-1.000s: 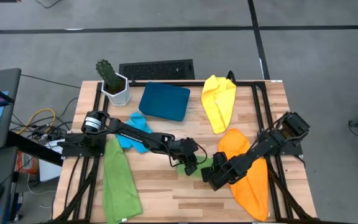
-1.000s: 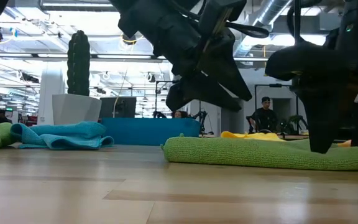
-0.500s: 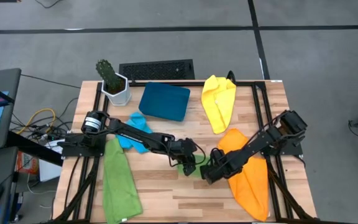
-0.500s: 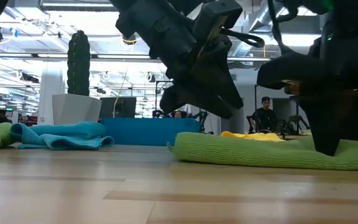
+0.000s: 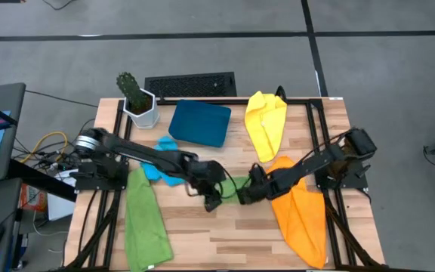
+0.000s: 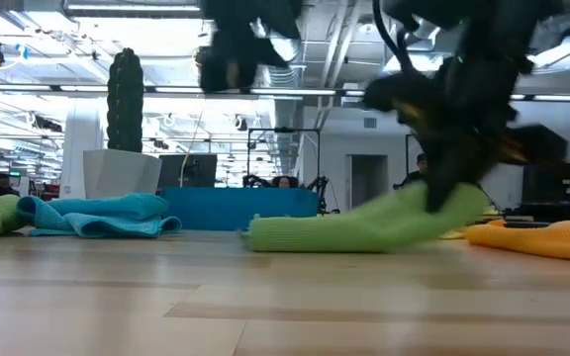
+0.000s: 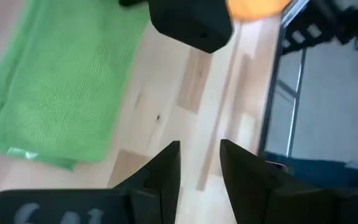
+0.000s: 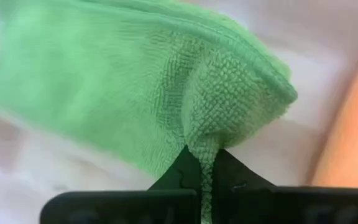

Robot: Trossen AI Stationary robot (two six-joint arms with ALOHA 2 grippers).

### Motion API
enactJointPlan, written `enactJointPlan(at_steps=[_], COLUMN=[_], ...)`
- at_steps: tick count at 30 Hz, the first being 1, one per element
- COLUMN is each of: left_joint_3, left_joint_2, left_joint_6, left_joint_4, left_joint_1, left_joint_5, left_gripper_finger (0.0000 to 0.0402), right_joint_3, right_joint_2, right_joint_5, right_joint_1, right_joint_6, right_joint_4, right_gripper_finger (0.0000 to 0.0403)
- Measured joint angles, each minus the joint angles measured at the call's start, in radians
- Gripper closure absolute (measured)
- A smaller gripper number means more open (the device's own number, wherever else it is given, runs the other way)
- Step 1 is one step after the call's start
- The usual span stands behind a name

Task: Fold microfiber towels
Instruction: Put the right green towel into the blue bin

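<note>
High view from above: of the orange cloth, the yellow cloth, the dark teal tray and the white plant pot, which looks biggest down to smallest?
1. orange cloth, partly under the right arm
2. yellow cloth and dark teal tray: about alike, so I won't rank them
3. white plant pot, clearly smallest

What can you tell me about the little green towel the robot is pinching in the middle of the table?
The small green towel is soft, nubbly microfiber with a stitched hem, folded into a thick bundle. It lies mid-table on the wooden table, beside the orange towel. The right gripper is shut on one edge, lifting that end so the cloth slopes up in the low view while its other end rests on the wood. The left gripper hangs near it, holding nothing.
</note>
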Motion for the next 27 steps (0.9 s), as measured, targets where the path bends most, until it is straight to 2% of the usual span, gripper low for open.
enactJointPlan(at_steps=[3,8,11,14,19,24,27], left_joint_3=[0.000,0.001,0.001,0.001,0.001,0.000,0.000], left_joint_2=[-0.137,-0.356,-0.456,-0.531,-0.599,-0.610,-0.608], left_joint_6=[-0.013,-0.047,-0.075,-0.112,-0.170,-0.205,-0.212], left_joint_4=[-0.066,-0.152,-0.199,-0.241,-0.322,-0.395,-0.429], left_joint_1=[-0.012,-0.057,-0.095,-0.135,-0.189,-0.214,-0.218], left_joint_5=[-0.099,-0.366,-0.529,-0.640,-0.743,-0.805,-0.812], left_gripper_finger=[0.0297,0.0297,0.0297,0.0297,0.0297,0.0297,0.0297], right_joint_3=[0.000,0.002,0.010,0.065,0.237,0.430,0.542], right_joint_2=[-0.060,-0.156,-0.204,-0.222,-0.211,-0.123,-0.042], right_joint_5=[-0.014,-0.019,-0.027,-0.050,-0.112,-0.135,-0.194], right_joint_1=[-0.064,-0.187,-0.253,-0.322,-0.424,-0.540,-0.608], right_joint_6=[-0.083,-0.198,-0.249,-0.321,-0.459,-0.574,-0.627], right_joint_4=[0.025,0.122,0.186,0.197,0.199,0.193,0.196], right_gripper_finger=[0.0380,0.0380,0.0380,0.0380,0.0380,0.0380,0.0380])
